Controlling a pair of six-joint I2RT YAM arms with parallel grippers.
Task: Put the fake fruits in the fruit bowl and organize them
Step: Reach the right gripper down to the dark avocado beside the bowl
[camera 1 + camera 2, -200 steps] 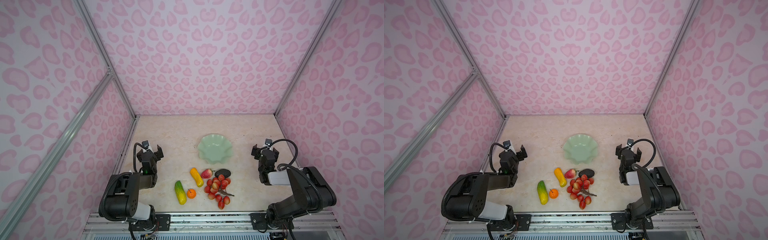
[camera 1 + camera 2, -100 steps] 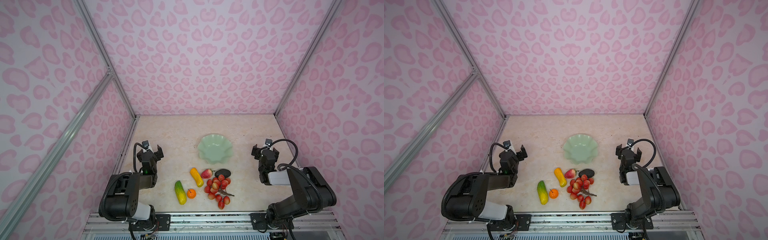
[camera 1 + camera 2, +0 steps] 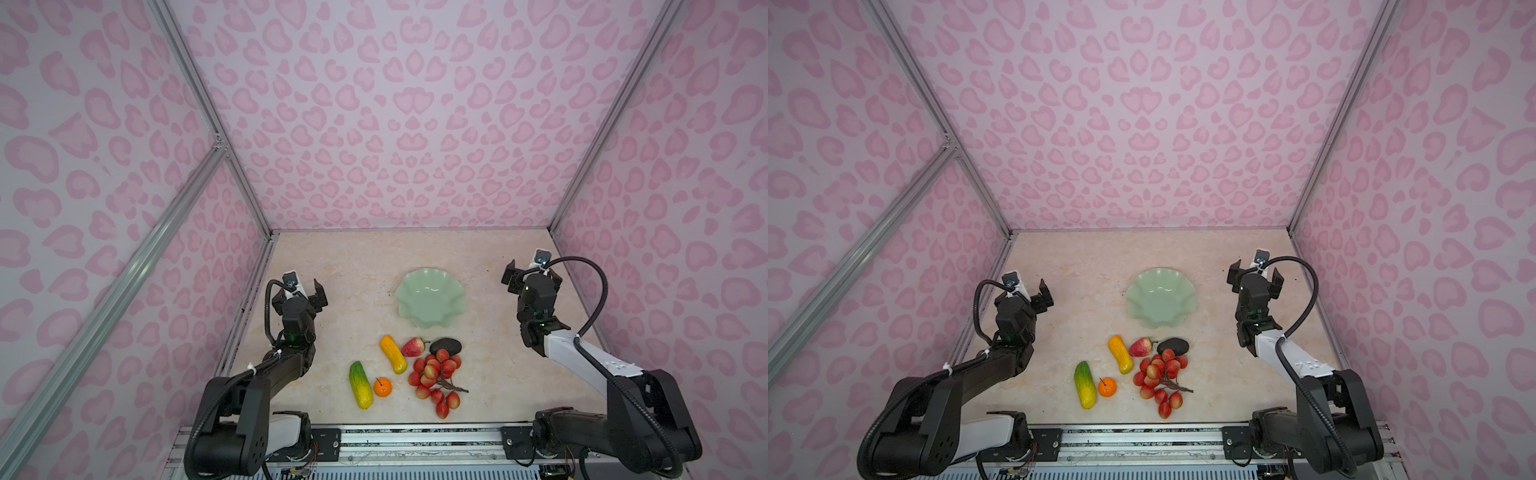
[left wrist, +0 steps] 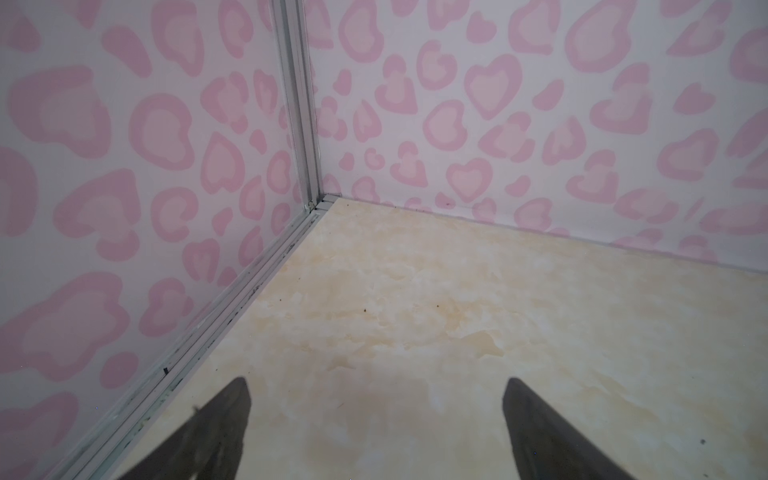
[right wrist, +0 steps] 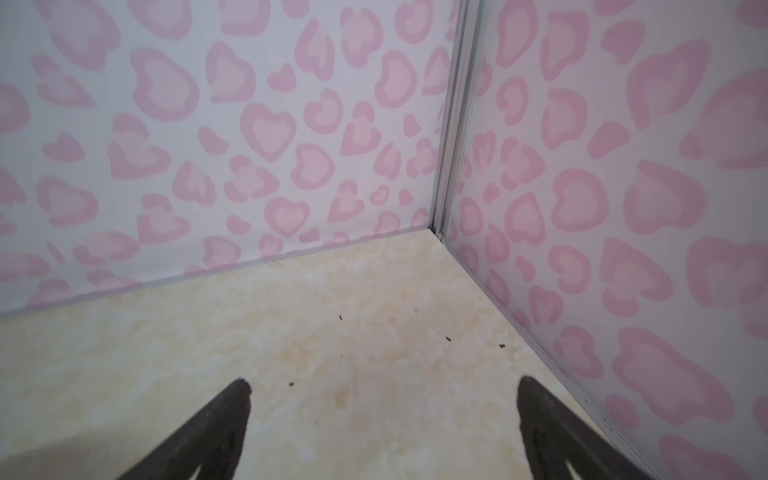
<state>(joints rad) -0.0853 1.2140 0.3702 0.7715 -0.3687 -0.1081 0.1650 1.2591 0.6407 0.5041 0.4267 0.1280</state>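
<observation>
The fake fruits lie on the table's near middle in both top views: a green-yellow fruit (image 3: 360,385), a yellow-orange fruit (image 3: 392,354), a small orange (image 3: 382,387), a strawberry (image 3: 413,347), a dark avocado (image 3: 445,346) and a red berry bunch (image 3: 434,380). Behind them stands the mint-green fruit bowl (image 3: 430,299) (image 3: 1160,301), with nothing in it. My left gripper (image 3: 301,291) (image 4: 376,386) is open over bare table far to their left. At the far right my right gripper (image 3: 532,272) (image 5: 384,384) is also open and holds nothing. Neither wrist view shows any fruit.
Pink heart-patterned walls close in the table on three sides. The left wrist view faces the back left corner post (image 4: 299,124), the right wrist view the back right corner post (image 5: 451,124). A metal rail (image 3: 415,432) runs along the front edge.
</observation>
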